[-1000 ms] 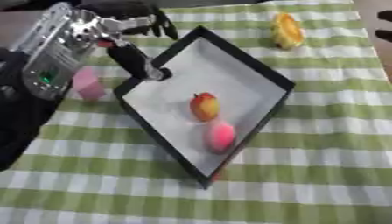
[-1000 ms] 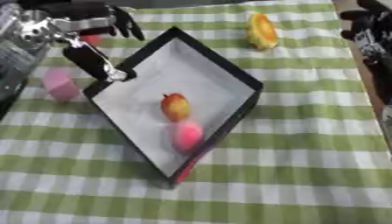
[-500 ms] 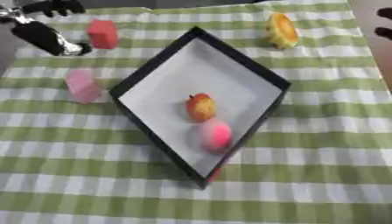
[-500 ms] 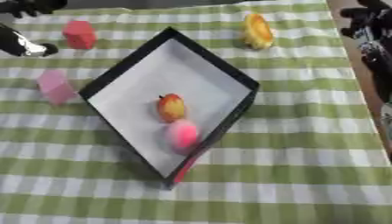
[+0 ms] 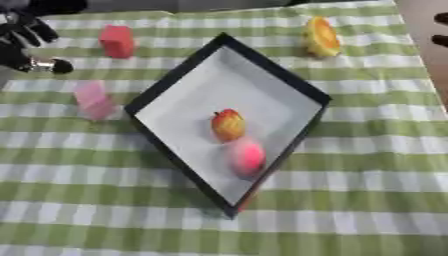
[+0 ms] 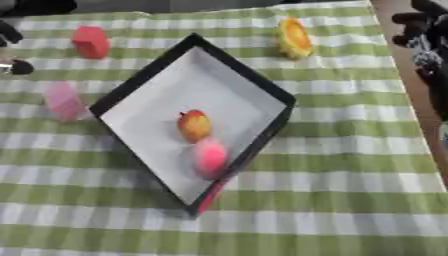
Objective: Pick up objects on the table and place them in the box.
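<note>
A black box (image 5: 273,68) with a white floor lies cornerwise in the middle of the checked cloth. Inside it rest an orange-red fruit (image 5: 228,125) and a pink rounded thing (image 5: 248,156). On the cloth outside lie a red block (image 5: 115,41) at the upper left, a pale pink block (image 5: 92,100) just left of the box, and a yellow-orange fruit (image 5: 321,36) beyond the box's far right side. My left hand (image 5: 29,45) hovers at the upper left edge, open and holding nothing, left of the red block. My right hand (image 6: 426,47) shows at the right edge, fingers relaxed, away from everything.
A green and white checked cloth (image 5: 367,165) covers the table. A strip of bare brown surface (image 5: 422,45) runs along the right side beyond the cloth's edge. Wide stretches of cloth lie in front of and to the right of the box.
My left hand has drawn back from over the box's far left corner to the upper left edge, uncovering the red block. The things on the table have stayed put.
</note>
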### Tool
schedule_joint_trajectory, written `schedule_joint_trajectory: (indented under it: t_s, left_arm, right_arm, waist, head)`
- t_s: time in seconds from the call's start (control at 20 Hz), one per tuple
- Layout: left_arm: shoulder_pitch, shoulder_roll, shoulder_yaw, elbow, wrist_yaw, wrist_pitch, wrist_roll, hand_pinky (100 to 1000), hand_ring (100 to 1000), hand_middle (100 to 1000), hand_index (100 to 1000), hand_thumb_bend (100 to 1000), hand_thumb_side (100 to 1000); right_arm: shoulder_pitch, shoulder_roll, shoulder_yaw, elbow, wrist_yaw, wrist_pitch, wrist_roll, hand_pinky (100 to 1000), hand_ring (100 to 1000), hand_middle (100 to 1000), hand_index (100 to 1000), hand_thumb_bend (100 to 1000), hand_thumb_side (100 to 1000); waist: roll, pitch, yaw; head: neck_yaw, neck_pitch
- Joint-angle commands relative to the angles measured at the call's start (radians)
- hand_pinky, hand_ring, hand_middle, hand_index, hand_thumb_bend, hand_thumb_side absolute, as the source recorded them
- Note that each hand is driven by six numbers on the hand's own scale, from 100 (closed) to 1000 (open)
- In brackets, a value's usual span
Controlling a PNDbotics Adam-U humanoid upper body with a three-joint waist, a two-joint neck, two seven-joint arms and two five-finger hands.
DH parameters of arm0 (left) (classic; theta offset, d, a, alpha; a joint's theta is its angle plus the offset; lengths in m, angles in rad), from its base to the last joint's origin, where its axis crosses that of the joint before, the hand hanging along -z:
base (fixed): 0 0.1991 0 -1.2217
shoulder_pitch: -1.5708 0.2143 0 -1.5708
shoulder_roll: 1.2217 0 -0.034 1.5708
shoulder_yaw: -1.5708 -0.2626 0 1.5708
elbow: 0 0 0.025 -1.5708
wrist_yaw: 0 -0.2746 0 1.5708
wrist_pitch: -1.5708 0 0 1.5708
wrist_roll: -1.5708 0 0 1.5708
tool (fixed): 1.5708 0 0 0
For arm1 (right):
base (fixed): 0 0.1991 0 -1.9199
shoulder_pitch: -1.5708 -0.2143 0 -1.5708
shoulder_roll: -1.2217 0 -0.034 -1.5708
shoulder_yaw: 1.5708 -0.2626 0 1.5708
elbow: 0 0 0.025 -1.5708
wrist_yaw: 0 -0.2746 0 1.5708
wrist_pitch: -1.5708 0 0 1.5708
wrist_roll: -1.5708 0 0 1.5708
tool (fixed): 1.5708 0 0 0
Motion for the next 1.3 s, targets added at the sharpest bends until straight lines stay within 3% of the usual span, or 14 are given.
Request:
schedule_joint_trajectory:
  t_s: [0.05,0.35,1.3]
  left_arm:
    - [-0.026,0.032,-0.007,0.001,0.023,0.054,-0.002,838,832,781,844,780,587]
    - [-0.048,0.000,-0.034,0.011,-0.006,0.105,-0.007,838,831,775,837,826,589]
    - [-0.069,-0.099,-0.071,0.096,-0.146,0.057,-0.014,826,825,766,832,828,533]
  right_arm:
    - [-0.010,-0.033,-0.004,-0.015,0.003,0.000,0.003,870,962,767,921,100,604]
    - [-0.010,-0.031,-0.002,-0.012,0.001,0.000,0.008,871,963,767,922,100,605]
    - [-0.012,-0.020,0.000,-0.006,0.000,0.003,0.020,873,965,769,924,100,610]
  waist:
    - [0.002,-0.017,-0.001]
    - [0.003,-0.020,-0.006]
    - [0.003,-0.018,-0.014]
  head:
    - [0.006,-0.009]
    - [0.014,-0.013]
    - [0.036,-0.011]
